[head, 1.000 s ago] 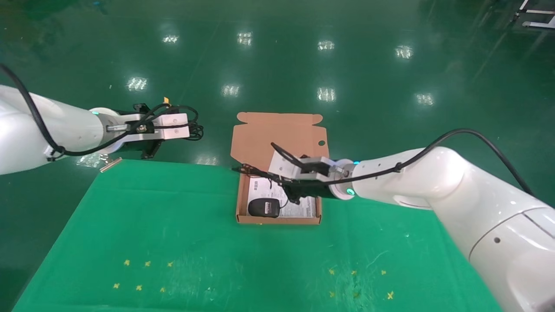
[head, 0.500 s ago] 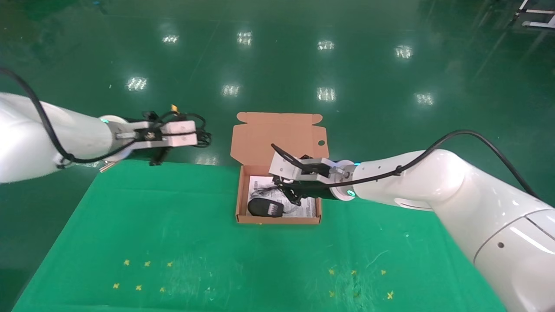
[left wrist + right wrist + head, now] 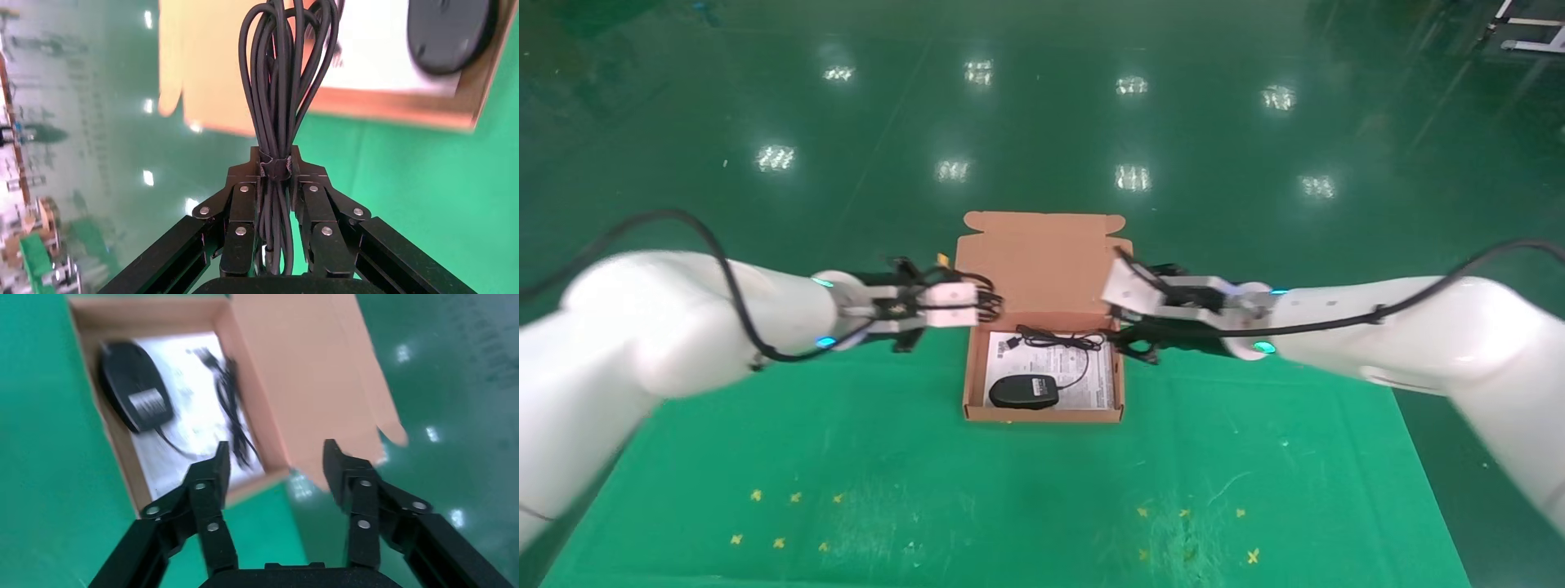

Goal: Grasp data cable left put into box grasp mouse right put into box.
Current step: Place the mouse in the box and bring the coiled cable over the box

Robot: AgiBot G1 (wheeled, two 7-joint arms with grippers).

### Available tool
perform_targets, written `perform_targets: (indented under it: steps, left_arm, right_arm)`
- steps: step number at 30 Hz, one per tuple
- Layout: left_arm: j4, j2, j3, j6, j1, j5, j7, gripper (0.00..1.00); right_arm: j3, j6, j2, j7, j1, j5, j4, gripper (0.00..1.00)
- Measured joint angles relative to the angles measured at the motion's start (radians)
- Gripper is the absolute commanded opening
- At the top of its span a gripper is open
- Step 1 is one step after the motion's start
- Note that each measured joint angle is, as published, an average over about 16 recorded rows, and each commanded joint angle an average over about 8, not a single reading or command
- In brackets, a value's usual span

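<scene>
Black mouse [image 3: 1023, 392] lies in box [image 3: 970, 384] near you, on printed sheet [image 3: 1091, 384], cord [image 3: 1058, 341] trailing toward lid. Your right gripper [image 3: 276, 459] hangs spread and empty beside box's right wall. Your left gripper [image 3: 276, 158] just left of box, clamped on data cable [image 3: 283, 73] bundle.

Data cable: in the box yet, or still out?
Out. The data cable is clamped in the left gripper beside the box; only the mouse lies inside.
</scene>
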Motion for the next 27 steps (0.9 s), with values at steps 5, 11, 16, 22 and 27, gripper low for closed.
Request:
perform_targets:
  steps: [5,11,16,22,27]
  left_arm:
    - [0.086,0.060,0.011,-0.078,0.022,-0.040,0.064,0.00]
    - [0.168,0.114,0.046,-0.158,0.041,-0.121,0.154,0.00]
    - [0.199,0.136,0.098,-0.210,0.050,-0.201,0.214,0.00]
    - [0.204,0.143,0.172,-0.253,0.051,-0.288,0.255,0.15]
    - [0.205,0.145,0.218,-0.276,0.048,-0.329,0.261,0.77]
  right_arm:
    - [-0.004,-0.002,0.068,0.029,0.000,-0.018,0.057,1.00]
    - [-0.014,-0.003,0.149,0.085,-0.004,-0.049,0.139,1.00]
    - [-0.023,-0.006,0.208,0.142,-0.005,-0.081,0.206,1.00]
    - [-0.035,-0.013,0.264,0.209,-0.002,-0.119,0.271,1.00]
    - [-0.042,-0.021,0.291,0.243,0.002,-0.140,0.300,1.00]
